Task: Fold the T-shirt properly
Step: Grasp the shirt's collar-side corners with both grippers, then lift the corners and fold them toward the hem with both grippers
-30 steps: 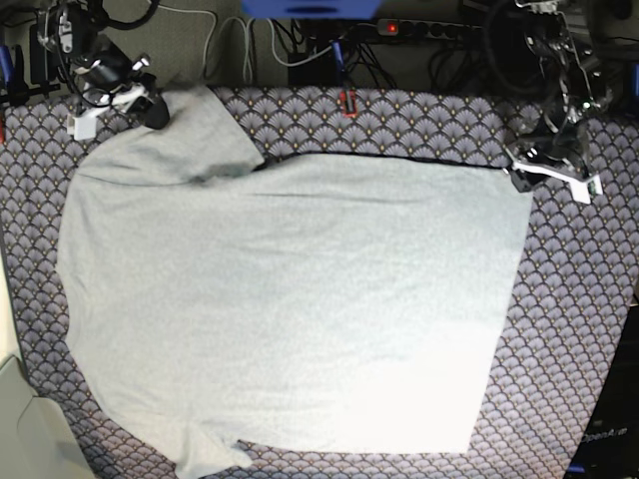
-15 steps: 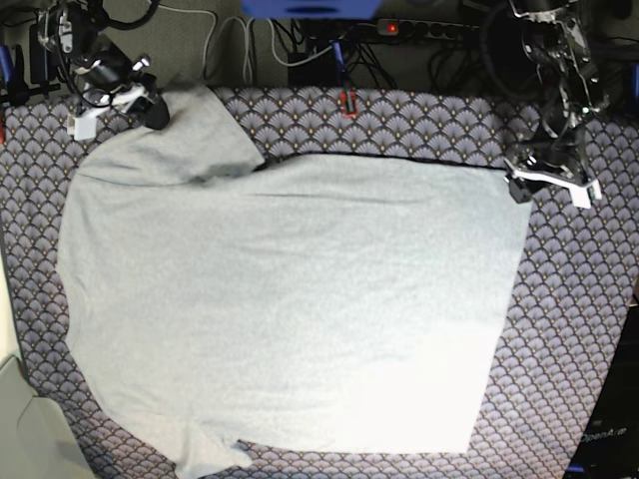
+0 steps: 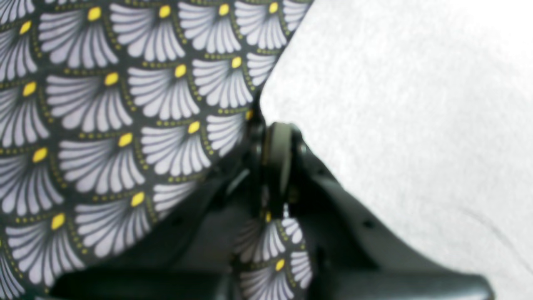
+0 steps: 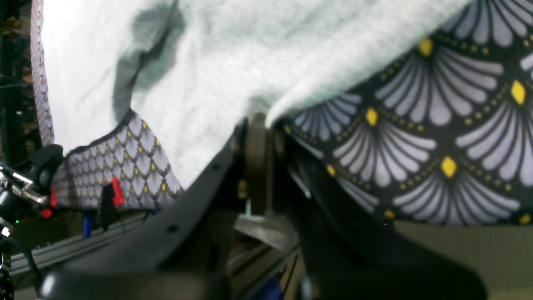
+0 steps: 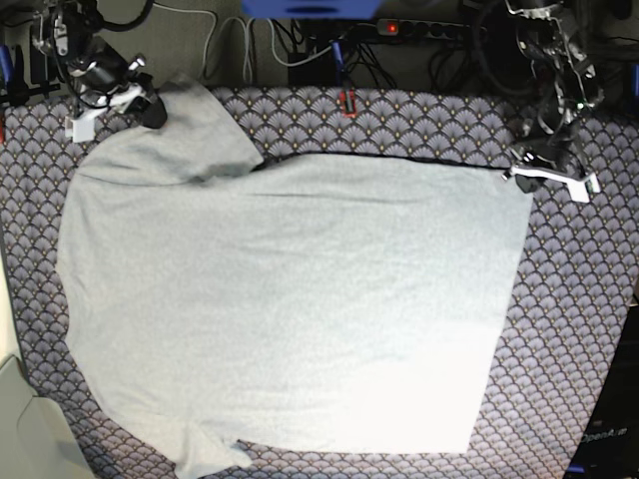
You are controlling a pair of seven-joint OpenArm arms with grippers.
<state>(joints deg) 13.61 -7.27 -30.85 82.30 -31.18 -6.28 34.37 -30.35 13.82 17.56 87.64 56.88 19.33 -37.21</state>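
While flat, T-shirt (image 5: 290, 299) – corners pinched by left pincer (image 3: 260, 118), right pincer (image 4: 266, 121).

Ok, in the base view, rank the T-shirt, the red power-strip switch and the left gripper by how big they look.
1. T-shirt, by far the largest.
2. Left gripper.
3. Red switch, smallest.

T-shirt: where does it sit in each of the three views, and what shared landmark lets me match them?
Base: T-shirt fills the middle, spread flat.
Left wrist: upper right, its corner at the left pincer.
Right wrist: top, its edge at the right pincer.
Shared landmark: the fan-patterned cloth beneath it.
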